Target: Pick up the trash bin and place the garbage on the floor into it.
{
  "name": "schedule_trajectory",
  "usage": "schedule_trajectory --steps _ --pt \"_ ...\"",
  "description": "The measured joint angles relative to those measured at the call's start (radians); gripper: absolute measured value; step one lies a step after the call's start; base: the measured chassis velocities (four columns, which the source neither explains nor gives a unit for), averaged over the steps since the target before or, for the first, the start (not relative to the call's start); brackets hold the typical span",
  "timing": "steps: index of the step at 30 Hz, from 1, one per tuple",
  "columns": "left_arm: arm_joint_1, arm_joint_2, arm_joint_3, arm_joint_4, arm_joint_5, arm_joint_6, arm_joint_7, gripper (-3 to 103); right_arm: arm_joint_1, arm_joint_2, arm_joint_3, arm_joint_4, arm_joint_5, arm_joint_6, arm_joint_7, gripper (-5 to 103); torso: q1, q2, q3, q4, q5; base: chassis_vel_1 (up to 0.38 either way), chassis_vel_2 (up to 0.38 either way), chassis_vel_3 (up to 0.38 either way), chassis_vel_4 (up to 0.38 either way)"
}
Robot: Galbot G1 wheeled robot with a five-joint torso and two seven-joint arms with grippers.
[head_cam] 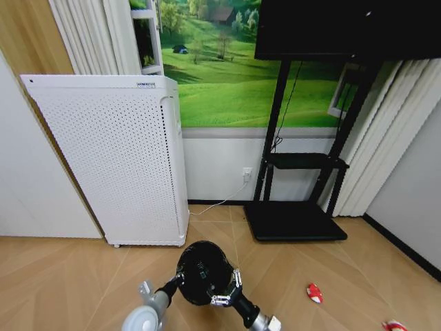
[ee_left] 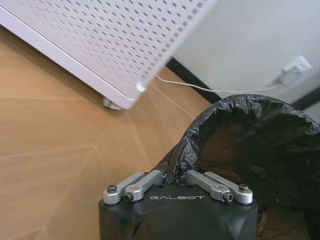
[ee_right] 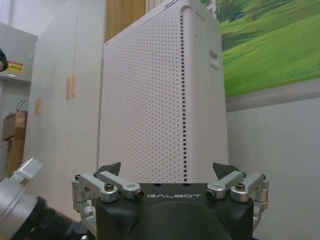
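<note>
The black trash bin (head_cam: 202, 270) is low in the head view, its mouth facing up and lined with a black bag (ee_left: 250, 145). My left gripper (head_cam: 178, 280) is shut on the near rim (ee_left: 176, 167), pinching rim and liner together. Just right of the bin, my right gripper (head_cam: 228, 288) is open with nothing between its fingers (ee_right: 168, 169), and it faces the white appliance. Two red-and-white scraps of garbage lie on the floor (head_cam: 83, 276) to the right, one (head_cam: 314, 293) nearer the bin, the other (head_cam: 394, 325) at the lower edge.
The tall white perforated appliance (head_cam: 117, 162) stands just behind the bin, its cord (ee_left: 215, 89) running to a wall socket. A black TV stand base (head_cam: 295, 221) sits on the floor at the back right. Open parquet lies left and right of the bin.
</note>
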Motion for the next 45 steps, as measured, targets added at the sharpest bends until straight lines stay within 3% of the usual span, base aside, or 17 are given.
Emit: schedule_trajectory --steps 8,13,20,33,45 --pt "0.031 0.029 -0.133 -0.05 0.04 0.068 -0.041 3 -0.01 0.024 0.067 0.018 0.01 -0.036 0.123 100 0.0 0.0 0.0 0.0 -0.0001 0.0 0.0 0.0 0.0" --pt "0.111 0.067 -0.277 -0.123 -0.028 0.143 -0.053 3 -0.021 0.036 0.134 -0.007 -0.036 -0.087 0.193 100 0.0 0.0 0.0 0.0 0.0 0.0 0.0 0.0 0.0" --pt "0.21 0.036 -0.398 -0.198 -0.053 0.155 -0.036 3 -0.034 0.052 0.148 -0.017 -0.063 -0.134 0.271 100 0.0 0.0 0.0 0.0 0.0001 0.0 0.0 0.0 0.0" --pt "0.313 -0.05 -0.511 -0.25 -0.043 0.153 -0.009 3 -0.078 0.053 0.162 -0.005 -0.106 -0.135 0.275 100 0.0 0.0 0.0 0.0001 0.0 -0.031 -0.024 0.026 0.026" --pt "0.338 -0.071 -0.561 -0.259 -0.063 0.148 -0.003 3 -0.091 0.071 0.156 -0.008 -0.137 -0.129 0.285 100 0.0 0.0 0.0 -0.0002 0.0002 -0.204 -0.19 0.179 0.197"
